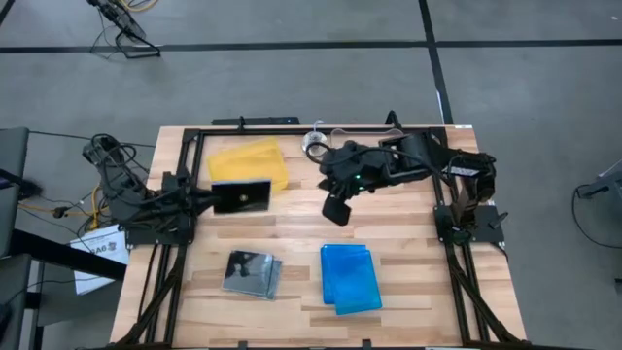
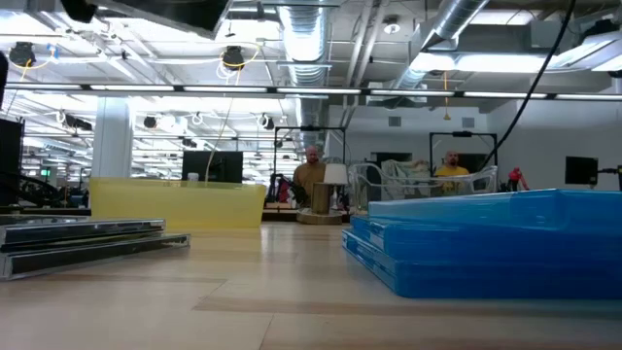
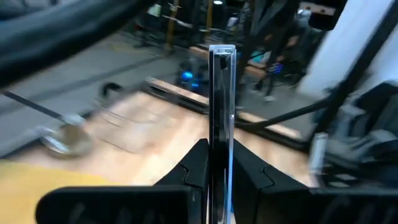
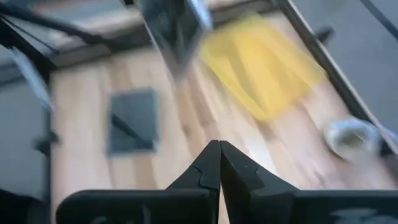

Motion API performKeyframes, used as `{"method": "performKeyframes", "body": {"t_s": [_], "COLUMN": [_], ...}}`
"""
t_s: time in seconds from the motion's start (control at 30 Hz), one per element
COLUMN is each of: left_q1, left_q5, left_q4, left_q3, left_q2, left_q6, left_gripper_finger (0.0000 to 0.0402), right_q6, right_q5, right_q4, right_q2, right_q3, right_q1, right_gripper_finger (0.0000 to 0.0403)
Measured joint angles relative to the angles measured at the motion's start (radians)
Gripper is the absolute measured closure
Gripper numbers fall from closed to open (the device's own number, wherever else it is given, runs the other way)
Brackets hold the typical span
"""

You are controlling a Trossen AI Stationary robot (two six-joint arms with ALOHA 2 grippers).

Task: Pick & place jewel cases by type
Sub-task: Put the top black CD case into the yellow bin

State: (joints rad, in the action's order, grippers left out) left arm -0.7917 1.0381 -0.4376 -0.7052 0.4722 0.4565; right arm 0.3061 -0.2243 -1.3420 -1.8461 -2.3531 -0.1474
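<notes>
Over the near edge of the yellow tray point(image 1: 250, 160), a clear-grey jewel case point(image 1: 241, 196) is held off the table by the left gripper point(image 1: 212, 199), whose jaws are clamped on one edge of it. The case is seen on edge in the left wrist view point(image 3: 221, 118), standing thin and upright between the two dark fingers point(image 3: 198, 163), with its plane in line with the gripper's forward axis. From above, its dark face is turned up and its sides lie roughly square to the table edges.

On the front half of the wooden table point(image 1: 292, 243), a small stack of clear-grey cases point(image 1: 252, 273) is laid flat at left, slightly fanned. A stack of blue cases point(image 1: 349, 277) is laid flat to its right, well apart from it, with the top case skewed slightly off the ones below. Both stacks are seen edge-on in the low view, grey point(image 2: 83, 238) and blue point(image 2: 491, 248).

The right gripper point(image 1: 337, 209) is held above the table's middle, beside a small stand with a round base, with its fingertips together and nothing between them point(image 4: 219, 163).
</notes>
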Motion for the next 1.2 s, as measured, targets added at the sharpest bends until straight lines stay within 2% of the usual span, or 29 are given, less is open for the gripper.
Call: {"method": "performKeyframes", "body": {"t_s": [0.13, 0.23, 0.63, 1.0, 1.2], "left_q1": [0.034, 0.078, 0.239, 0.273, 0.273], "left_q5": [0.049, 0.048, -0.074, -0.091, -0.091], "left_q4": [-0.101, -0.167, -0.263, -0.252, -0.249], "left_q3": [-0.080, -0.132, -0.227, -0.229, -0.229], "left_q2": [0.078, 0.139, 0.322, 0.317, 0.317], "left_q6": [-0.033, -0.035, -0.027, 0.249, 0.320], "left_gripper_finger": [0.0376, 0.0376, 0.0376, 0.0376, 0.0376], "right_q6": [-0.036, -0.076, -0.158, -0.200, -0.239], "right_q5": [-0.014, -0.011, 0.058, 0.060, 0.107], "right_q4": [-0.071, -0.088, -0.088, -0.058, -0.102], "right_q2": [0.002, 0.000, 0.000, 0.000, -0.001], "right_q3": [-0.002, -0.002, -0.002, -0.001, 0.021], "right_q1": [0.010, 0.012, 0.026, 0.030, 0.127], "right_gripper_finger": [0.0403, 0.0403, 0.0403, 0.0403, 0.0403]}}
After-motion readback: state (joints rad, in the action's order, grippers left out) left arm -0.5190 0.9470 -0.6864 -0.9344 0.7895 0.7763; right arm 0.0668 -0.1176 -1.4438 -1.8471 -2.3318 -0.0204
